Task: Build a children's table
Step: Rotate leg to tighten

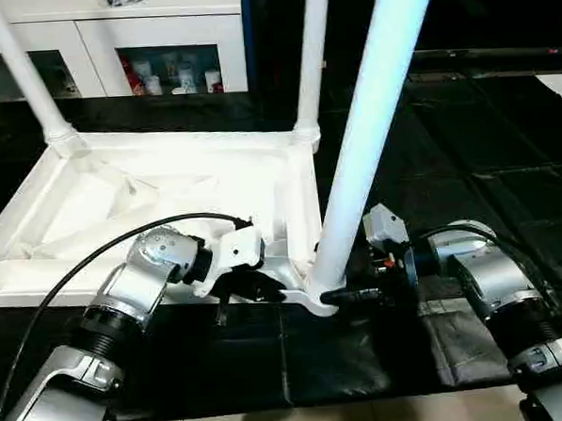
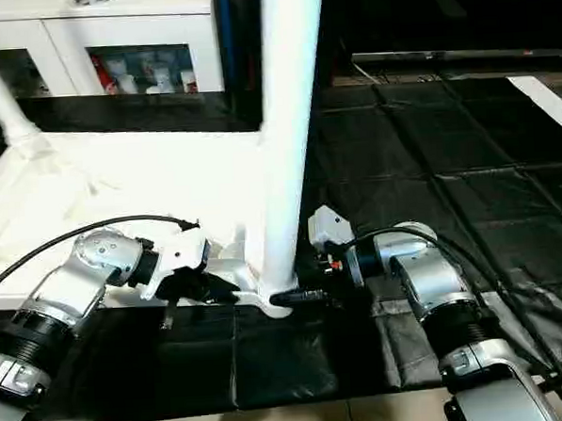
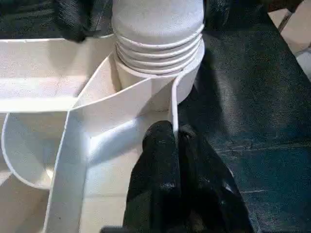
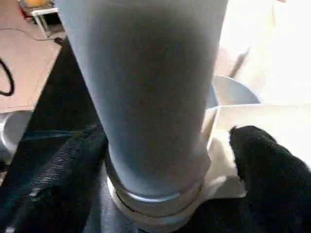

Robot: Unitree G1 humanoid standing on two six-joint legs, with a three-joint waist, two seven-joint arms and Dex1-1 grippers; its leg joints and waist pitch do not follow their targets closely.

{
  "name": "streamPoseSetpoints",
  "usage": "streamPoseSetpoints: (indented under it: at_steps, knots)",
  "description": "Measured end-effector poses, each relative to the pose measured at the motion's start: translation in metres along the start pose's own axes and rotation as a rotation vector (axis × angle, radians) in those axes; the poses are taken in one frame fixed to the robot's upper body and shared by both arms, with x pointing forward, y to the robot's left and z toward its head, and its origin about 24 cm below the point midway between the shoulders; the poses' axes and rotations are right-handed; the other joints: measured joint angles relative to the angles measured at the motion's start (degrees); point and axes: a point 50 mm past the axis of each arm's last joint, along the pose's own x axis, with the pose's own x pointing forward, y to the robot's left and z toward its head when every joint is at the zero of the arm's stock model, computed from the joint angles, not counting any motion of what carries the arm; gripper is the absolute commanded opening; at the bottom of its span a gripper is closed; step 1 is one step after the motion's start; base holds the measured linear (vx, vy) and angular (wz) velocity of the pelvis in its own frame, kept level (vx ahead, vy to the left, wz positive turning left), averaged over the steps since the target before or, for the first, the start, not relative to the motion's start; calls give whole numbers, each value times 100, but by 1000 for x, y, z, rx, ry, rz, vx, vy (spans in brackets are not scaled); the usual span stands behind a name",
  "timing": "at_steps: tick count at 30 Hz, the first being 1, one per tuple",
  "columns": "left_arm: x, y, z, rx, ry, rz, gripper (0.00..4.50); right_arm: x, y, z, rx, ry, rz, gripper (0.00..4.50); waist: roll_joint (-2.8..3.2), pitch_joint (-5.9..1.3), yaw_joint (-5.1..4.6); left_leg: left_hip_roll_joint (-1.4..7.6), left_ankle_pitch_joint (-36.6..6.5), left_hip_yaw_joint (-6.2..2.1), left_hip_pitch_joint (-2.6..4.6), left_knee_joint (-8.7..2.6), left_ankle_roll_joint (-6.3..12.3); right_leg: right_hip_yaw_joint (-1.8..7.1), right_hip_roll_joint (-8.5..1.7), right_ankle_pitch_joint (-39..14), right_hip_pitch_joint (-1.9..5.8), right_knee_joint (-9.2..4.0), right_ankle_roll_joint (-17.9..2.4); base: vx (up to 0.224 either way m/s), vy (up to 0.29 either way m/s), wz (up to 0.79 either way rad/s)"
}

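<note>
The children's table top (image 1: pixel 167 193) lies upside down on the black mat, ribbed underside up. Two far legs (image 1: pixel 24 73) (image 1: pixel 313 58) stand in their corner sockets. A third leg (image 1: pixel 371 121) stands upright in the near right socket (image 3: pixel 160 63), its threaded end partly showing. My left gripper (image 1: pixel 257 287) is shut on the top's thin rim wall (image 3: pixel 172 104) just beside that socket. My right gripper (image 1: pixel 347 297) reaches in from the right at the base of the leg (image 4: pixel 150 97). Its fingers (image 4: pixel 265 170) straddle the leg, with a gap on one side.
A white glass-door cabinet (image 1: pixel 159 47) stands behind the table top. The black mat (image 1: pixel 466 144) stretches to the right and back. Its near edge meets pale floor (image 1: pixel 367 418) just in front of my arms. A cable (image 1: pixel 95 258) loops over my left forearm.
</note>
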Motion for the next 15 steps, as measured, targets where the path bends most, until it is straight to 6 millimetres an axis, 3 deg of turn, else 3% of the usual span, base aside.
streamPoseSetpoints:
  at_steps: [11,15]
  knots:
    - [0,-2,0,18,6,-25,0,9,4,-1,8,-7,63,290,-1,0,10,0,0,-1,-2,-1,0,0,0,0,0,0,1,0,0,0]
    - [0,-2,0,20,6,-27,0,9,4,-1,9,-8,66,275,0,0,10,0,-1,-1,-2,-1,-1,0,0,-1,0,-1,1,0,0,0]
